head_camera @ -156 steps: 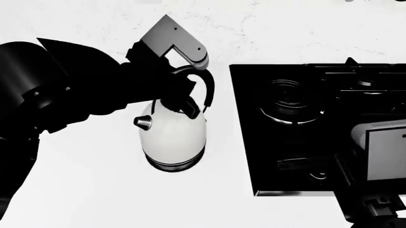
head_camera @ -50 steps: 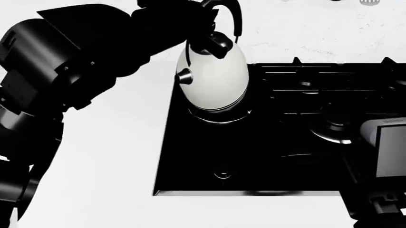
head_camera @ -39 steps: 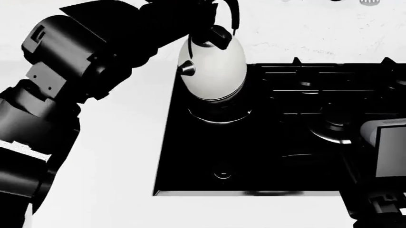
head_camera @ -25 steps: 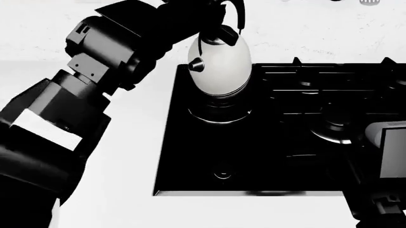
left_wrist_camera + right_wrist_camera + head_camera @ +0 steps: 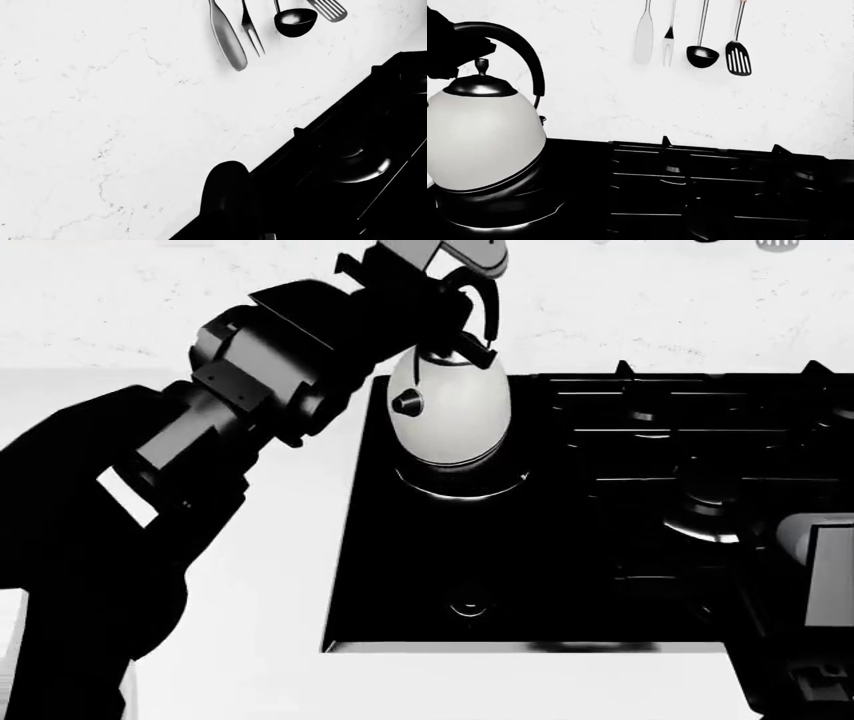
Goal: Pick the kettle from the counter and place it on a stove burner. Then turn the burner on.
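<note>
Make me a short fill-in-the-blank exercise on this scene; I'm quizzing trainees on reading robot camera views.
1. The kettle is held by its handle by the ____ gripper.
2. The kettle sits over the stove burner at the cooktop's ____ side.
3. The utensils hanging on the wall number ____.
4. The kettle's body is ____ in colour.

Missing words: left; left; four; white

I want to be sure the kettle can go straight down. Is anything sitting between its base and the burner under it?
Nothing visible does. The kettle, held at its handle by the left gripper, hangs just over the bare ringed burner; no grate or pan lies between them.
</note>
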Robot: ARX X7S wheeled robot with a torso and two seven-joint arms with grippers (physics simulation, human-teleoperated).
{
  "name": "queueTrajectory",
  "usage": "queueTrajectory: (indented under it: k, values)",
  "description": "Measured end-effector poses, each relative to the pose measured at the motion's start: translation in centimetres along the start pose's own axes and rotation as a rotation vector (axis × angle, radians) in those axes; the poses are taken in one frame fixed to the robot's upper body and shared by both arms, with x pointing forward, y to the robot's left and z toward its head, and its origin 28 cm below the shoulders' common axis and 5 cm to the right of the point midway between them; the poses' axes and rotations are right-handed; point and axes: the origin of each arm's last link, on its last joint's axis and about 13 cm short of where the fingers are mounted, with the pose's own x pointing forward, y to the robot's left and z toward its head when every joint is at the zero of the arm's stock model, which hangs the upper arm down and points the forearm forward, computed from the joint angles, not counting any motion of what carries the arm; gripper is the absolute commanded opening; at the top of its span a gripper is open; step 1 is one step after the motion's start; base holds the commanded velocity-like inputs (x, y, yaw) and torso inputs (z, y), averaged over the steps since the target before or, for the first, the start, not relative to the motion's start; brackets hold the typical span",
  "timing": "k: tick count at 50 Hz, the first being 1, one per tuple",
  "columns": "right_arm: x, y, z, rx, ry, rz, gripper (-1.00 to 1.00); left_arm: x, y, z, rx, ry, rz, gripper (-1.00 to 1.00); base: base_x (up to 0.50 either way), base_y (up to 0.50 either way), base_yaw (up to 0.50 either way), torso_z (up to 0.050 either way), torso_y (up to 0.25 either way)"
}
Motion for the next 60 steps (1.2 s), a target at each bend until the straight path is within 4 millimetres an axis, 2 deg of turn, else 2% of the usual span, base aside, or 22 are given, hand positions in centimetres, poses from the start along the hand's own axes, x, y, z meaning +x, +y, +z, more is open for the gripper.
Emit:
queueTrajectory:
  k: [10, 11, 26, 43, 51, 60]
  values:
    - [0.1, -0.1, -0.4, 0.001, 0.012, -0.005, 1.0, 0.2, -0.2, -0.3, -0.002, -0.015, 0.008, -1.0, 0.0, 0.0, 0.0, 0.0, 0.0]
    - [0.1, -0.1, -0.4, 0.001, 0.012, -0.005, 1.0, 0.2, -0.2, -0.3, -0.003, -0.016, 0.008, 1.0, 0.0, 0.0, 0.0, 0.0, 0.0]
    - [0.2, -0.1, -0.5, 0.002, 0.016, -0.004, 1.0, 0.2, -0.2, -0.1, -0.015, -0.018, 0.037, 1.0, 0.0, 0.0, 0.0, 0.0, 0.0]
    - [0.1, -0.2, -0.5, 0.003, 0.011, -0.009, 1.0, 0.1, -0.9, -2.4, -0.074, 0.141, 0.02, 1.0, 0.0, 0.0, 0.0, 0.0, 0.0]
    - [0.1, -0.1, -0.6, 0.004, 0.012, -0.009, 1.0, 0.0, -0.9, -2.0, -0.094, 0.143, 0.016, 1.0, 0.0, 0.0, 0.0, 0.0, 0.0]
    - [-0.4, 0.1, -0.3, 0.007, 0.001, -0.004, 1.0, -0.3, -0.3, 0.1, -0.105, 0.093, 0.025, 1.0, 0.0, 0.0, 0.0, 0.0, 0.0]
